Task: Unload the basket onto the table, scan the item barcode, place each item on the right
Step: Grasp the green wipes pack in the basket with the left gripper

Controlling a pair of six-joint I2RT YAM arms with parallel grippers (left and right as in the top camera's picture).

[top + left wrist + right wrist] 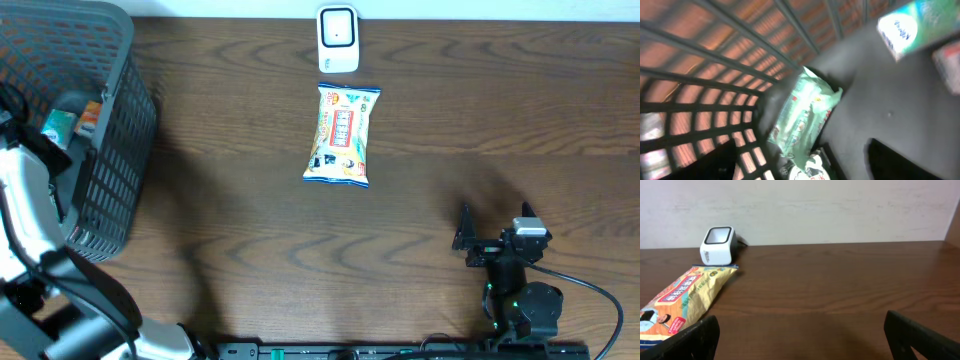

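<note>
Yellow snack packet [342, 136] flat on the worktop [250, 230], just near of the barcode scanner [338, 40], handy for scanning. Inside the basket [120, 130] at far left, left gripper [807, 155] spread wide over a green packet [802, 112] (nothing held). At near right, right gripper [800, 340] open too, parked clear.

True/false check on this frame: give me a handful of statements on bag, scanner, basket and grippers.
1. The snack bag lies on the table beside the scanner. True.
2. The right gripper holds the snack bag. False: it is open, empty and apart from the bag.
3. The left gripper is inside the basket. True.
4. The scanner sits in the basket. False: it stands on the table at the far edge.
5. A green pack lies in the basket. True.
</note>
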